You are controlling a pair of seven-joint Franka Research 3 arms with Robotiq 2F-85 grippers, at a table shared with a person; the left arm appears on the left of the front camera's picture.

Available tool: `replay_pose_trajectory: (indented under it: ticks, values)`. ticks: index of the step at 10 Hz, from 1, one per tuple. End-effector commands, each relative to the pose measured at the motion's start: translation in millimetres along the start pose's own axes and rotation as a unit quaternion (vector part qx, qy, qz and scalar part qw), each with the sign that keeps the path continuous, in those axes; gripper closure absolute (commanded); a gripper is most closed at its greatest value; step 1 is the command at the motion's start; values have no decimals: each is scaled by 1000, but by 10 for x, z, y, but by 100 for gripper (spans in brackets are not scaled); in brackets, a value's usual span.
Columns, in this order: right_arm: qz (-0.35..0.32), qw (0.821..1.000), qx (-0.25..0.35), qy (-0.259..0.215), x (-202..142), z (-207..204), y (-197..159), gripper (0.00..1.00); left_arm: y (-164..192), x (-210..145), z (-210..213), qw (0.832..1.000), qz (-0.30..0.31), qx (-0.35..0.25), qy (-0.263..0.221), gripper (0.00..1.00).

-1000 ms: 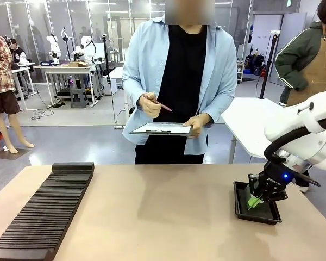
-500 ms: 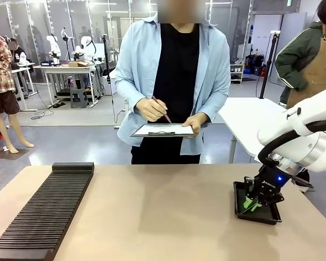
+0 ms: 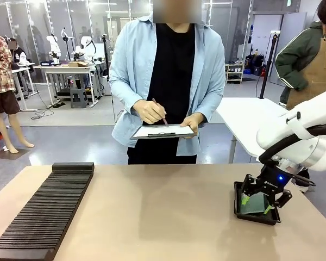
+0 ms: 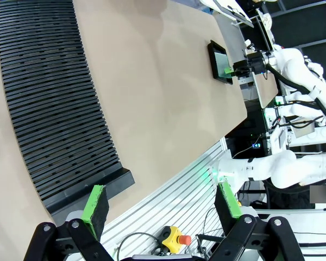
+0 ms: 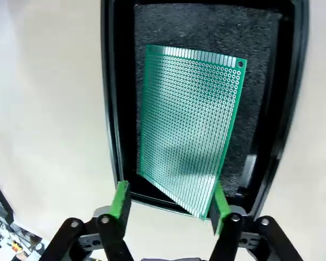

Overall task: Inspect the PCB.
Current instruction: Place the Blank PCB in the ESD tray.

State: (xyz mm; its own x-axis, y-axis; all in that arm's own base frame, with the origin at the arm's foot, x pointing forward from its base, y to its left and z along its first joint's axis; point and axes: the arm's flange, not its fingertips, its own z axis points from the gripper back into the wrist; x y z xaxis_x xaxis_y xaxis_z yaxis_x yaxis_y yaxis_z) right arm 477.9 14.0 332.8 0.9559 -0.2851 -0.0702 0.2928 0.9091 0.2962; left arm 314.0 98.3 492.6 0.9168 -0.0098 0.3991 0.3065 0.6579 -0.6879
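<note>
Right arm comes in from the right edge of the front view, elbow high, wrist bent down over the black tray (image 3: 273,217) at the table's right side. Right gripper (image 3: 259,202) hangs just above the tray, jaws spread wide. In the right wrist view its green pads (image 5: 120,199) stand either side of the near end of the PCB (image 5: 191,138), with a gap on the left side; on the right I can't tell whether the pad touches the board edge. Nothing pinched.

The PCB sits inside the tray on dark foam, skewed slightly against the tray walls, near corner overlapping the tray's near rim. In the front view it shows as a green patch (image 3: 254,204) under the gripper.

Left gripper (image 4: 160,202) is held well back off the table's edge, looking along the tabletop; jaws spread, nothing between the pads. From there the tray (image 4: 218,63) and right arm are far across the table.

Surface: plain tan table (image 3: 168,217). A long black ribbed rack (image 3: 46,211) lies along the left side, well apart from the tray.

Room: person (image 3: 168,81) in a light blue shirt over black stands at the far side, holding a clipboard (image 3: 163,131) with one hand and a pen on it with the other. Workshop benches behind; another person in an apron at far right.
</note>
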Motion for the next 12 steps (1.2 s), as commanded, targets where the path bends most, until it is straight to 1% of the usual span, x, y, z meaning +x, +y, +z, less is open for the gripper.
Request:
replay_pose_trajectory:
  ticks: [1,3,4,5,6,12]
  values:
    - [-22,999,-41,-10,-118,155,111,0,-31,-9,25,1000,4,5,9,0]
    - [-36,998,-55,-21,-168,308,162,0,-31,-9,25,1000,4,5,9,0]
    - [-42,997,-58,-22,-164,320,177,0,-31,-9,25,1000,4,5,9,0]
    - [-54,997,-57,-11,-104,275,189,0,-31,-9,25,1000,4,5,9,0]
    - [-22,999,-42,-21,-115,296,110,0,-31,-9,25,1000,4,5,9,0]
    - [-22,999,-42,-21,-115,296,110,0,-31,-9,25,1000,4,5,9,0]
